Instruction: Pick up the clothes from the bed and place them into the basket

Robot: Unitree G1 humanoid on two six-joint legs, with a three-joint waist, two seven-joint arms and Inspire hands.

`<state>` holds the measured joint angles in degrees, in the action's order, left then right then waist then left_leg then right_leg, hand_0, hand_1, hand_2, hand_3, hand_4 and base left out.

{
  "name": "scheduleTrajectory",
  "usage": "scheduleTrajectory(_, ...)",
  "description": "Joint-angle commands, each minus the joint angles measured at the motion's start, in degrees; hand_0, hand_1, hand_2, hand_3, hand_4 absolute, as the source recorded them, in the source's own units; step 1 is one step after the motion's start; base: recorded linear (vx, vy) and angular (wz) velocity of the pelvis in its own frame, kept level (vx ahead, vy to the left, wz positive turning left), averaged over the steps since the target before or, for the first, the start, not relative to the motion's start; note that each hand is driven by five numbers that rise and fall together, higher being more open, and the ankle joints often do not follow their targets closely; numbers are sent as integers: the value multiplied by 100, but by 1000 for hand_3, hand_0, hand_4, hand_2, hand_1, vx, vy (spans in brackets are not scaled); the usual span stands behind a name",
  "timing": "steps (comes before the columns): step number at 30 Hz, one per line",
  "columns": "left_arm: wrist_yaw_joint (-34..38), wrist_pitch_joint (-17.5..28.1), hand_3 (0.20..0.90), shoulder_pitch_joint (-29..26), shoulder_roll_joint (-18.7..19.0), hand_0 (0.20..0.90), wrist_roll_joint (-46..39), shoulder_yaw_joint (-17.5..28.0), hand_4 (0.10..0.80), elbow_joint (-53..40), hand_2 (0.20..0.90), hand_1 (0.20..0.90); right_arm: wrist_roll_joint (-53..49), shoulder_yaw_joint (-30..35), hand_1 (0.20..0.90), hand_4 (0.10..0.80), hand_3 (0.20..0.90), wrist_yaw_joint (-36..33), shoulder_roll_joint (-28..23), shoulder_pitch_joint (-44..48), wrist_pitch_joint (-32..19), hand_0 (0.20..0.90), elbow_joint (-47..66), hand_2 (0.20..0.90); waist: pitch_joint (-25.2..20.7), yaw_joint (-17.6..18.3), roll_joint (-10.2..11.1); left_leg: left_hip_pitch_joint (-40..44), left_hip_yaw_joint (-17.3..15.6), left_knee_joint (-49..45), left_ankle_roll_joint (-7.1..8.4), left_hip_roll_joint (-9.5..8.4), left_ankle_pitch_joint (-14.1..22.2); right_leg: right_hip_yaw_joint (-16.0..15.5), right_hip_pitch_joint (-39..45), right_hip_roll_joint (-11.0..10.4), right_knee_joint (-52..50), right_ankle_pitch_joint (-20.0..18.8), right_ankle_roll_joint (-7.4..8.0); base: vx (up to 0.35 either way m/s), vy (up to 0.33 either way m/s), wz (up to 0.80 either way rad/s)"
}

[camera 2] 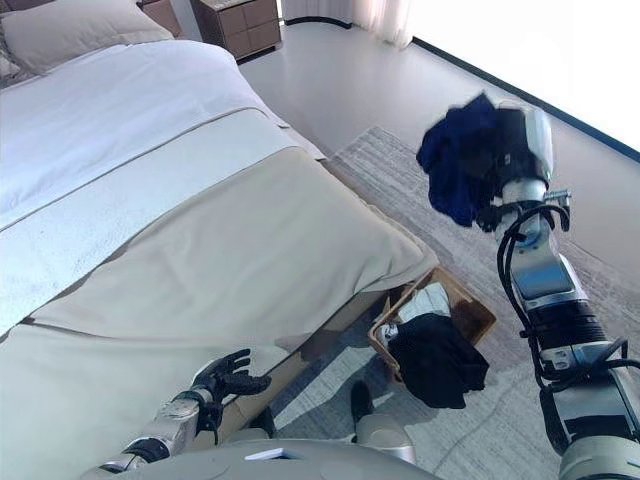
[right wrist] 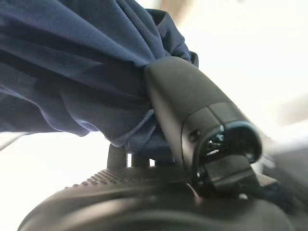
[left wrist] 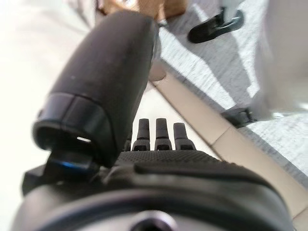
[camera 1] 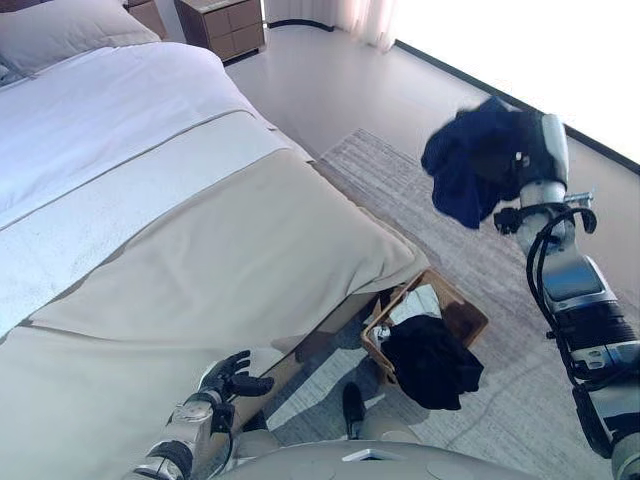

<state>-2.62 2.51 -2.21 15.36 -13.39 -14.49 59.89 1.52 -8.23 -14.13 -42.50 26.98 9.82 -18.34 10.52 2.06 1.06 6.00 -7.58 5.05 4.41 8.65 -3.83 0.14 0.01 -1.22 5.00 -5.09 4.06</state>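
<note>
My right hand (camera 1: 530, 150) is raised high over the rug to the right of the bed, shut on a bunched navy blue garment (camera 1: 470, 165). In the right wrist view my thumb (right wrist: 192, 115) presses into the blue cloth (right wrist: 72, 72). A brown basket (camera 1: 465, 318) stands on the floor at the bed's foot corner, with a black garment (camera 1: 432, 360) draped over its near rim. My left hand (camera 1: 228, 380) rests low at the beige bed cover's (camera 1: 220, 260) near edge, fingers straight and empty. It also shows in the left wrist view (left wrist: 159, 139).
The bed (camera 1: 120, 130) has white sheets and a pillow (camera 1: 60, 30) at the far end. A wooden nightstand (camera 1: 222, 22) stands beyond it. A grey rug (camera 1: 450, 230) lies under the basket.
</note>
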Motion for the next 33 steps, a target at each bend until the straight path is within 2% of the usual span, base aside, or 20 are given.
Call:
scheduleTrajectory(1, 21, 170, 900, -269, 237, 900, 27, -271, 800, 120, 900, 900, 488, -111, 300, 100, 200, -88, -531, 967, -373, 300, 150, 300, 213, -49, 9, -675, 274, -829, -48, -258, 343, -398, -175, -273, -749, 421, -127, -214, -124, -15)
scheduleTrajectory(6, 85, 360, 900, -630, 233, 900, -256, -355, 800, 4, 900, 900, 595, -424, 300, 100, 200, -280, -646, 1447, -215, 300, -495, 300, 844, 25, -227, -1238, 433, -1295, 45, -235, 321, -409, -581, -283, -1052, 506, -224, -198, -130, -5)
scheduleTrajectory(13, 98, 666, 900, -938, 204, 900, -847, -507, 800, -391, 900, 900, 770, -923, 300, 100, 200, -344, -628, 2104, -76, 300, -1434, 300, 1415, 51, -739, -2096, 674, -1726, 25, -392, 219, -430, -1591, -341, -1740, 715, -344, -143, -22, -10)
scheduleTrajectory(19, 97, 723, 900, -1112, 340, 900, -1147, -630, 800, -872, 900, 900, 878, -1578, 300, 100, 200, -592, -709, 3168, 515, 300, -2847, 300, 1798, -59, -1166, -2756, 781, -1763, -5, -534, 58, -445, -2506, -348, -2341, 842, -393, -132, -17, -1)
scheduleTrajectory(23, 117, 727, 900, -1118, 459, 900, -1297, -627, 800, -1021, 900, 900, 689, -1845, 300, 100, 200, -724, -746, 3641, 738, 300, -3505, 300, 1927, -186, -1316, -2970, 720, -1620, 21, -514, -85, -580, -2760, -376, -2447, 869, -380, -63, -14, 0)
scheduleTrajectory(24, 99, 706, 900, -1103, 509, 900, -1359, -601, 800, -1043, 900, 900, 793, -1898, 476, 306, 406, -771, -748, 3775, 902, 476, -3642, 476, 1927, -239, -1337, -3026, 665, -1574, 36, -498, -117, -664, -2832, -408, -2486, 894, -366, -46, 17, -7)
scheduleTrajectory(25, 118, 694, 900, -1080, 516, 900, -1401, -591, 800, -1078, 900, 900, 894, -1906, 900, 800, 900, -813, -747, 3835, 945, 900, -3785, 900, 1927, -267, -1353, -3083, 641, -1561, 49, -483, -137, -699, -2889, -423, -2511, 899, -357, -45, 18, -11)
scheduleTrajectory(30, 60, 666, 900, -918, 578, 900, -1465, -514, 800, -1148, 900, 900, 609, -1848, 900, 800, 900, -1191, -797, 3945, 753, 900, -3872, 900, 1928, -324, -1397, -3085, 514, -1426, 103, -397, -194, -840, -2943, -457, -2456, 885, -343, -39, 26, -7)
scheduleTrajectory(33, -27, 624, 900, -910, 603, 900, -1496, -458, 800, -1095, 900, 900, 565, -1697, 900, 800, 900, -1117, -824, 3775, 714, 900, -3667, 900, 1927, -257, -1372, -2961, 471, -1385, 115, -397, -166, -817, -2875, -462, -2414, 876, -335, -43, 47, 0)
